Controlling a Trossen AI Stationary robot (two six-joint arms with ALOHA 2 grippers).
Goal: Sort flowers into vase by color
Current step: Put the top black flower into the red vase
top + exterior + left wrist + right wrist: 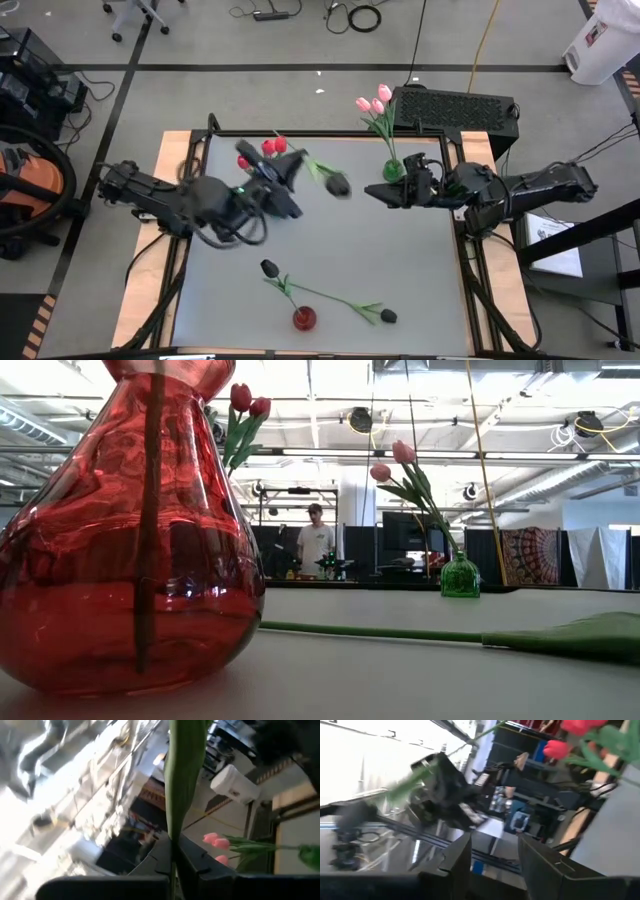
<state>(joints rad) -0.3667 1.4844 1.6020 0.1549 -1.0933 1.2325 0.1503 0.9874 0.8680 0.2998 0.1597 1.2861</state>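
Two arms are at work on the grey table [330,260]. The left gripper [290,172] is clenched on the green stem of a black tulip [337,185], and the dark bud hangs just past its fingertips, up off the table. I think this is the carrying step: a black flower is picked up and must go to a vase. Next to this pincer, on its far side, three red tulips [272,148] stand up; their vase is hidden by the arm. The next move looks tricky, because the thin stem must go tip-first into a small vase mouth. The right gripper [385,192] has its fingers apart with nothing between them, just beside the green vase [393,170] that holds three pink tulips [374,101]. Well away from both pincers, near the front edge, a red vase [304,318] stands with one black tulip in it and another lying beside it. Behind the table the room has cables, chairs, and a person [316,543] standing far off.
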